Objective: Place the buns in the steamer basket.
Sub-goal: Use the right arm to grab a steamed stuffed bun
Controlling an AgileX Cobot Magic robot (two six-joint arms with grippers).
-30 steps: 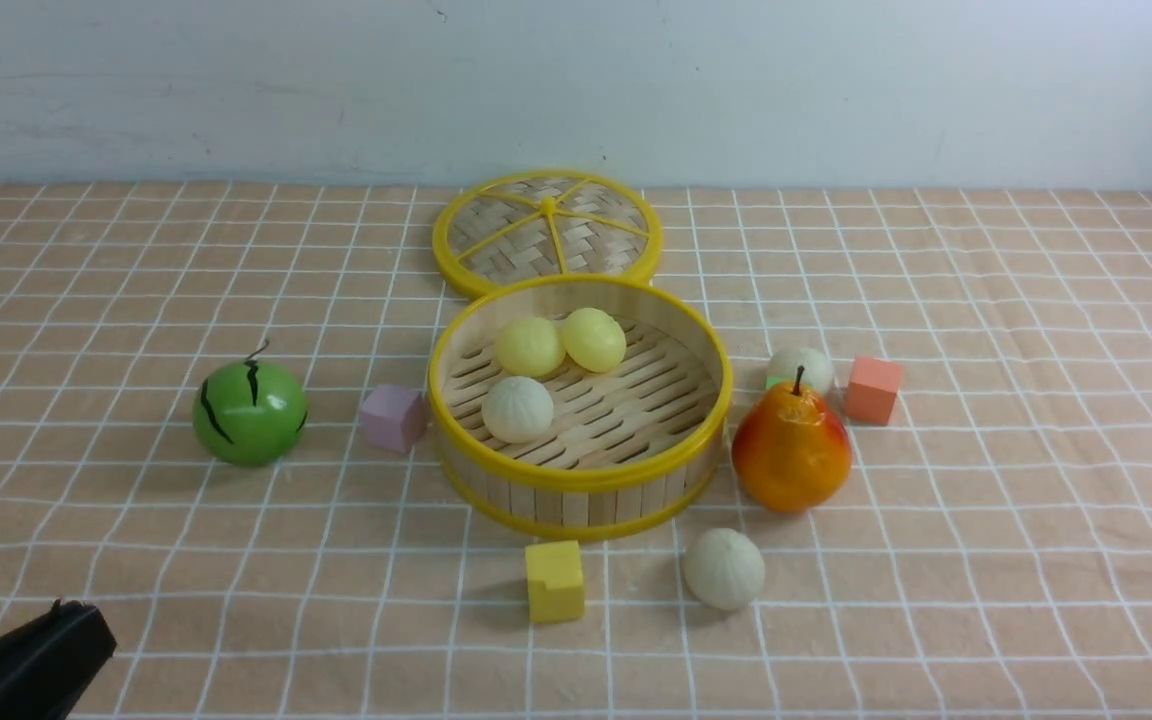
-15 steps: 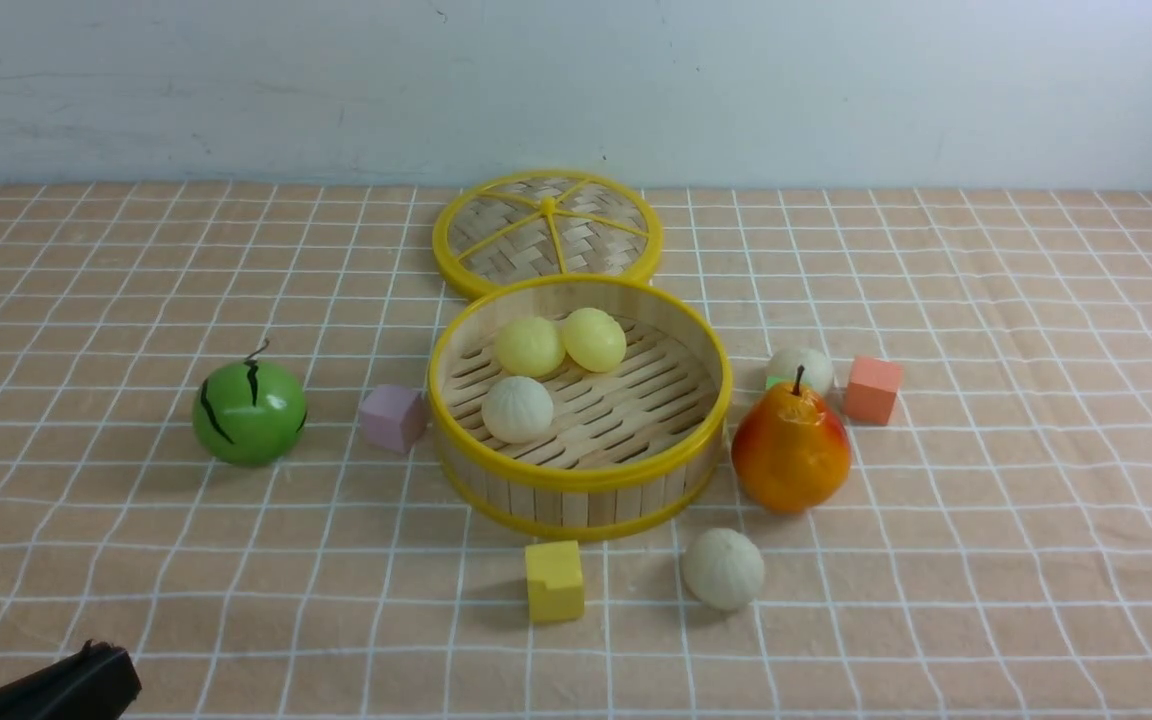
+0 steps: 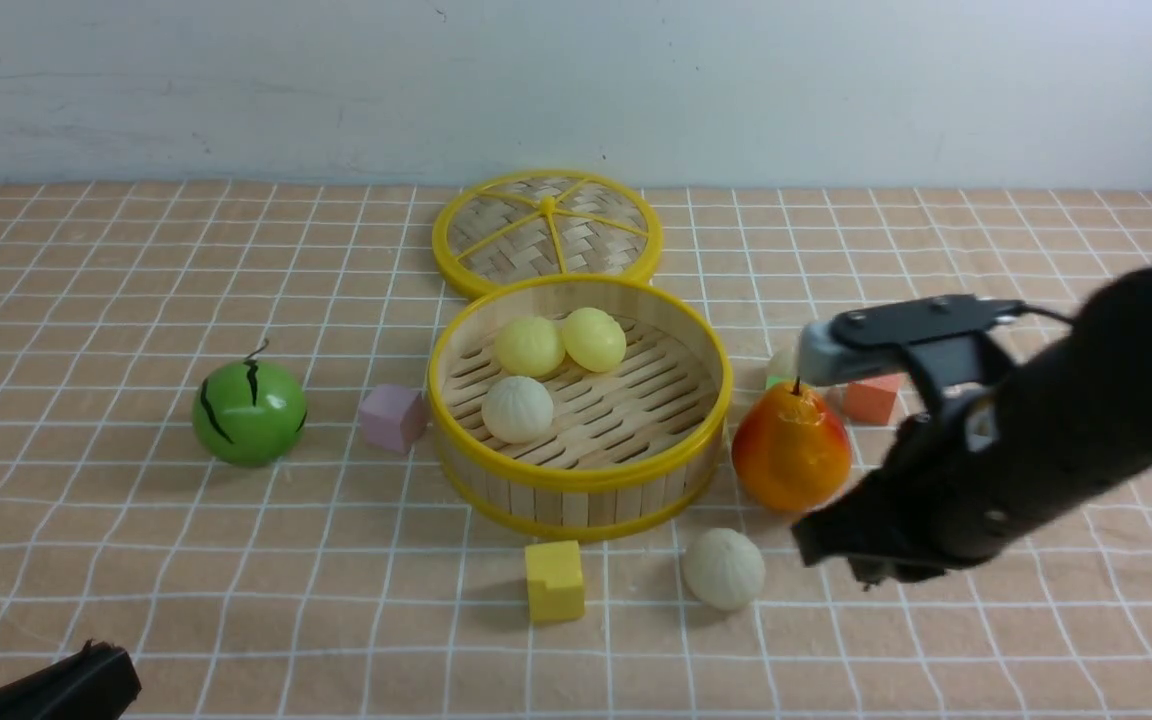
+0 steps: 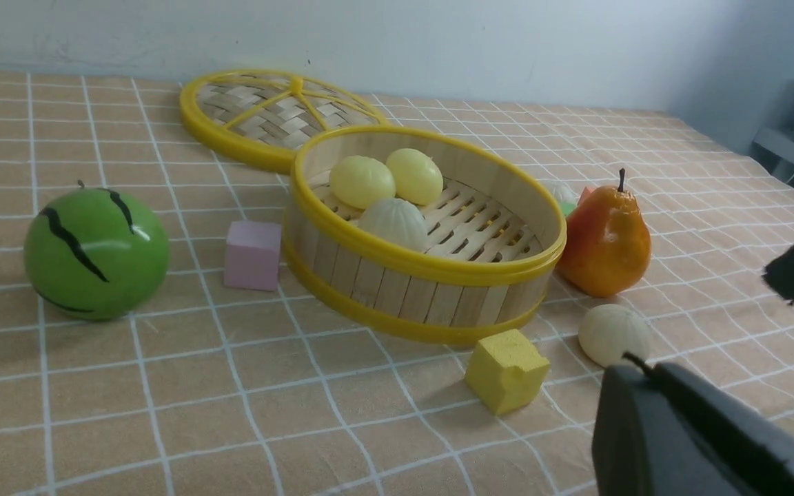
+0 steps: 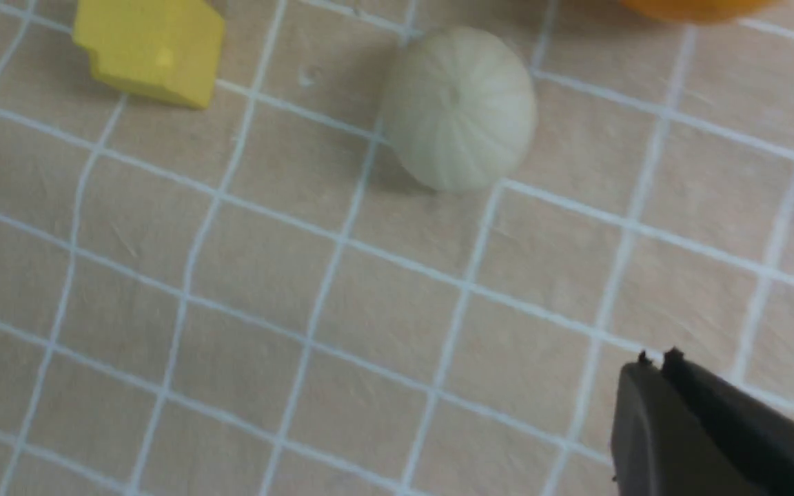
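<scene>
Right wrist view gives us the right gripper (image 5: 657, 358), its fingers pressed together on nothing, hovering near the loose pleated bun (image 5: 459, 107), which lies on the checked cloth (image 5: 266, 275) beside a yellow cube (image 5: 152, 52). From the front we see the left gripper (image 3: 101, 660), likewise closed and empty, at the near left corner. Two yellow buns (image 3: 529, 346) and a white pleated bun (image 3: 517, 408) sit inside the steamer basket (image 3: 576, 478), while the fifth bun (image 4: 562, 193) peeks out behind the pear (image 3: 789, 450).
</scene>
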